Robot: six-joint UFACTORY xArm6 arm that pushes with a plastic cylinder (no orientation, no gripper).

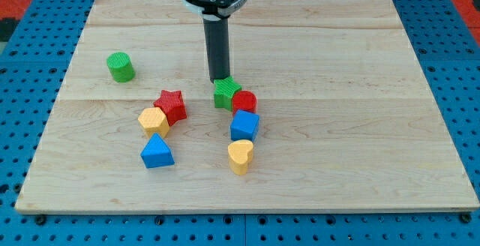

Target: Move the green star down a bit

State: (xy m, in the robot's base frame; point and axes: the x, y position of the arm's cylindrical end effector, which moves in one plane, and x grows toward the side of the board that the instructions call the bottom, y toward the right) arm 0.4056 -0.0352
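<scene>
The green star (225, 94) lies near the board's middle. My tip (220, 78) stands right at its top edge, touching or nearly touching it. A red cylinder (244, 102) touches the star's lower right side. A blue cube (244, 126) sits just below the red cylinder, and a yellow heart (240, 157) lies below that.
A red star (171, 105) and a yellow hexagon (153, 121) sit together left of the green star, with a blue triangle (157, 153) below them. A green cylinder (120, 67) stands alone at the upper left. All rest on the wooden board (360, 126).
</scene>
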